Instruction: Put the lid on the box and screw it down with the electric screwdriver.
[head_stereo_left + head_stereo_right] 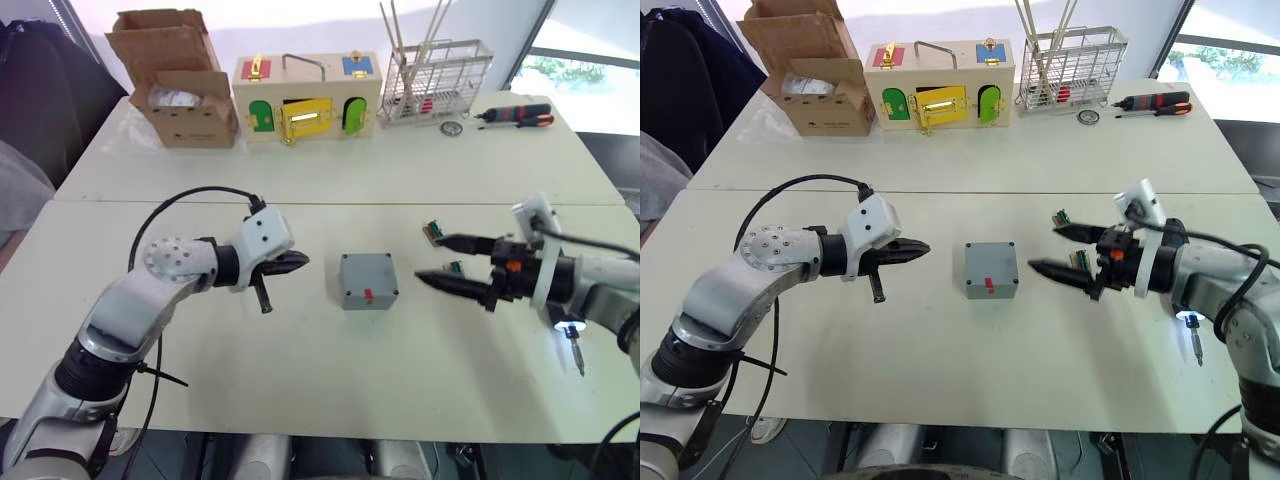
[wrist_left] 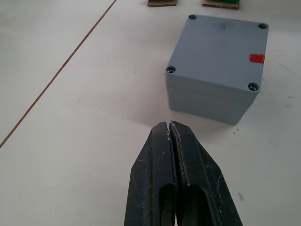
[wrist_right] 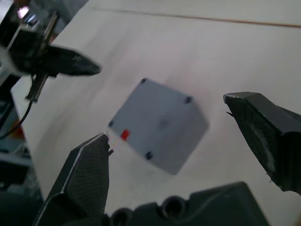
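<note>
The grey box (image 1: 368,292) stands mid-table with the lid (image 1: 367,273) lying flat on top, a red mark at its front edge. In the left wrist view a seam parts the lid (image 2: 221,44) from the box (image 2: 207,101), and the corner screw holes show. My left gripper (image 1: 303,261) is shut and empty, a short way left of the box, pointing at it. My right gripper (image 1: 430,258) is open to the right of the box, fingers spread toward it. The electric screwdriver (image 1: 573,342) shows its lit tip and bit under my right forearm; its body is hidden.
Two small green parts (image 1: 433,230) (image 1: 455,268) lie by the right fingers. Along the far table edge stand a cardboard carton (image 1: 180,80), a wooden box with coloured doors (image 1: 306,98), a wire rack (image 1: 436,80) and a red-and-black hand screwdriver (image 1: 516,116).
</note>
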Robot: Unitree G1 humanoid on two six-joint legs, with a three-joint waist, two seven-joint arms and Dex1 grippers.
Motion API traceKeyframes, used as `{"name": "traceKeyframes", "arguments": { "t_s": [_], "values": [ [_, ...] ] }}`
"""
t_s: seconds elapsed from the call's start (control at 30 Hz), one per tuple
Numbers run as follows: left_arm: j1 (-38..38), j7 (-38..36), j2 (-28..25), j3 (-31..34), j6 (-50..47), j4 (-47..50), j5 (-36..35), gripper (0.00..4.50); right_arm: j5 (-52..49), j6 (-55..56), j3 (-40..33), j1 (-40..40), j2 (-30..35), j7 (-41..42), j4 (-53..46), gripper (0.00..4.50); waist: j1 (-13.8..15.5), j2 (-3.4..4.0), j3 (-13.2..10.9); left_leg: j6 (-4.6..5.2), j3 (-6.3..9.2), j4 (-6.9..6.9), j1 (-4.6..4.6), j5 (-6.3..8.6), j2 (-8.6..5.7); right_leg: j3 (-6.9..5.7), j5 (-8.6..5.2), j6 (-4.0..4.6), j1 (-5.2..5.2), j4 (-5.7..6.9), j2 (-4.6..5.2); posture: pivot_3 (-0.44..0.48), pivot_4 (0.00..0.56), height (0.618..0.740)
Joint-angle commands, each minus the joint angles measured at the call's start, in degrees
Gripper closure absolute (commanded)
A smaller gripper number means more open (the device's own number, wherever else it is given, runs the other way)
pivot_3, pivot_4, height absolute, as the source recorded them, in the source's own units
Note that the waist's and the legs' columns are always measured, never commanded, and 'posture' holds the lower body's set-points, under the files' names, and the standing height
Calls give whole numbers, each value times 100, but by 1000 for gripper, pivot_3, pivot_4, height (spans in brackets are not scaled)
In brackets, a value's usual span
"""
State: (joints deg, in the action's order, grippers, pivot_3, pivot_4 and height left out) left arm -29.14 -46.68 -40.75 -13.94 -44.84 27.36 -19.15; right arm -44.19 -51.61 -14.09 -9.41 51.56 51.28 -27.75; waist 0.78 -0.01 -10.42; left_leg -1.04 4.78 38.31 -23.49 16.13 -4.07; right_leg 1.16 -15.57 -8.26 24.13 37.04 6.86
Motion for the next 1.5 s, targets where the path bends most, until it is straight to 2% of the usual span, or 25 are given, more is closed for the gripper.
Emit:
{"name": "traceKeyframes", "arguments": {
  "t_s": [0.03, 0.23, 0.37, 0.47, 0.63, 0.93, 1.13, 1.23, 1.37, 1.5],
  "values": [
    [149, 217, 234, -282, 33, -7, 190, 4500, 527, 618, 490, 226, -189, -62, -73, 15, -14, -2, 1, 0, -3, 0, 2, 0, -2, 1, 0, 0, -2, -1, 0, 0, 150, 730],
    [490, 534, 657, -645, 213, -289, 540, 4500, 1061, 964, 1056, 418, -438, -284, 8, 15, -17, -2, 1, -4, -9, -2, 4, -2, -1, 8, 0, 0, 8, 4, -2, 0, 150, 730],
    [515, 556, 846, -662, 309, -480, 566, 4500, 1137, 998, 1248, 319, -707, -421, 63, 15, -6, -3, 1, -6, -9, -2, 4, -4, 0, 8, 0, 0, 7, 4, -1, 0, 150, 730],
    [407, 526, 1000, -695, 547, -818, 648, 4500, 1166, 921, 1451, 320, -695, -325, 13, 15, -3, -2, 1, -7, -8, -1, 4, -4, -1, 9, 0, 0, 7, 4, 0, 0, 150, 730],
    [205, 442, 1484, -432, 578, -1249, 365, 4500, 1100, 796, 1551, 336, -770, -369, -161, 15, -10, -3, 1, -7, -8, -1, 4, -4, -2, 8, 0, 0, 7, 5, 0, 0, 150, 730],
    [-403, 363, 1914, -487, 1109, -2231, 668, 4500, 993, 409, 1682, 341, -1171, -867, -643, 15, -7, -4, 2, -9, -8, -1, 4, -5, -7, 6, 0, 0, 9, 9, -1, 0, 150, 730],
    [-404, 181, 1554, -481, 1170, -2248, 938, 4500, 970, 253, 1301, 414, -736, -821, -865, 15, -14, -3, 2, -9, -8, -1, 4, -5, -8, 6, 0, 0, 10, 11, -1, 0, 150, 730],
    [-265, 11, 1140, -495, 1058, -1975, 1028, 4500, 1097, 391, 1222, 324, -418, -671, -709, 15, -16, -3, 3, -9, -8, -1, 4, -5, -8, 6, 0, 0, 10, 11, -1, 0, 150, 730],
    [174, -387, 494, -433, 692, -1137, 813, 4500, 1627, 889, 1501, -59, -227, -528, -102, 15, -52, -4, 4, -9, -10, -3, 4, -5, -6, 6, 0, 0, 13, 12, -2, 0, 150, 730],
    [596, -624, 253, -408, 366, -449, 457, 4500, 2151, 1489, 1915, -373, -195, -219, 568, 15, -21, -4, 4, -9, -7, -4, 4, -5, -1, 6, 0, 0, 13, 13, -1, 0, 150, 730]
  ]
}}
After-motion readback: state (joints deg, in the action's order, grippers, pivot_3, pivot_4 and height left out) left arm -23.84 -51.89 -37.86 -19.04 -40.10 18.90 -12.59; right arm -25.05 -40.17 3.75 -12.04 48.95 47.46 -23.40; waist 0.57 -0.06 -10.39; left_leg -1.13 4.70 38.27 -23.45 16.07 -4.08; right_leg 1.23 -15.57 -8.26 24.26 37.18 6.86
